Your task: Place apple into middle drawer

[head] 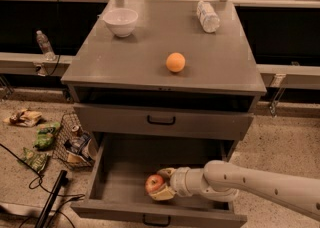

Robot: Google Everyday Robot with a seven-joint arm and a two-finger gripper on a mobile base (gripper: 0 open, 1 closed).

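The red apple (154, 183) with yellowish patches is inside the open middle drawer (125, 164), low near its front, at or just above the grey floor. My gripper (162, 184) reaches in from the right on a white arm and its pale fingers (164, 194) are opening around the apple's right side and underside. The drawer is pulled far out, with its black bar handle (156, 220) at the bottom edge.
The closed drawer front above has a black handle (161, 120). On the cabinet top sit an orange fruit (175, 62), a white bowl (120, 21) and a lying plastic bottle (207, 16). A wire basket and snack bags (75, 142) lie on the floor at left.
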